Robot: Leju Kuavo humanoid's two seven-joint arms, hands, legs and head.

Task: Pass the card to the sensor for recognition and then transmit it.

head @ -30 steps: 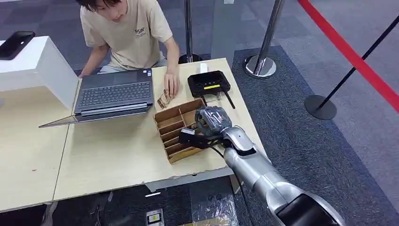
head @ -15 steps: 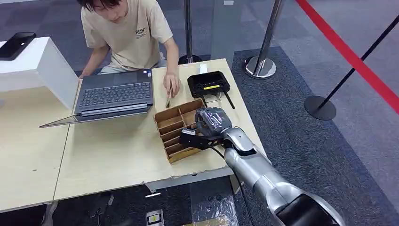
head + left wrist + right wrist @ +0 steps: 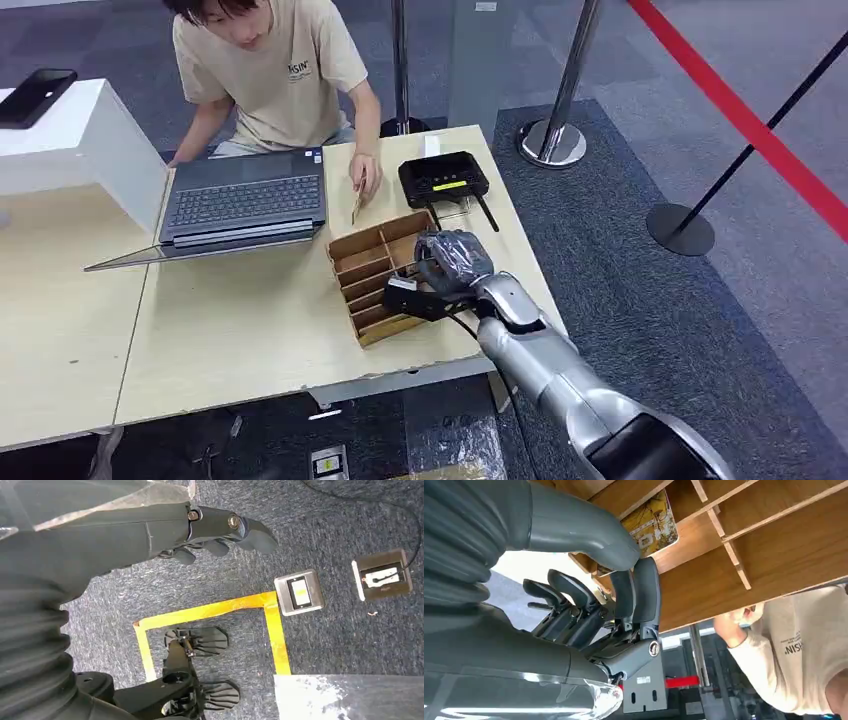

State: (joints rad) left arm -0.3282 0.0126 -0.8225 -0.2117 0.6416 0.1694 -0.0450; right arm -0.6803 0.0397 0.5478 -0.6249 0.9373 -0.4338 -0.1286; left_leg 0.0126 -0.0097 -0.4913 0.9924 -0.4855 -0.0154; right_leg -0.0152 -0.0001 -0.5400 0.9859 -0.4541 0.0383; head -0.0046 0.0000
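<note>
1. We look down on a pale wooden table point(image 3: 250, 330) standing on grey carpet, with chrome barrier posts point(image 3: 555, 130) and a red belt point(image 3: 740, 110) behind it.
2. A wooden divided tray point(image 3: 365, 275) sits near the table's right front corner, and our right hand point(image 3: 450, 262) is over its right side.
3. In the right wrist view the right hand point(image 3: 624, 587) has its thumb and a dark finger pressed on a card point(image 3: 651, 522) with a yellow printed face; the card is lodged in one of the tray's compartments, with the thumb tip covering its lower corner. We take this as a pinch on the card, though the other fingers curl away to the side.
4. A black sensor box point(image 3: 443, 180) with a yellow strip lies just beyond the tray, near the table's far edge.
5. A person in a beige T-shirt point(image 3: 275, 70) sits at the far side, one hand point(image 3: 363, 178) holding a small card-like thing upright between an open laptop point(image 3: 240, 200) and the sensor box.
6. A white stand point(image 3: 85, 140) on the left carries a dark phone point(image 3: 35, 95).
7. Our left hand point(image 3: 215, 530) hangs above the carpet, fingers loosely extended and holding nothing, over yellow floor tape point(image 3: 210, 612) and two floor sockets point(image 3: 300, 592).
</note>
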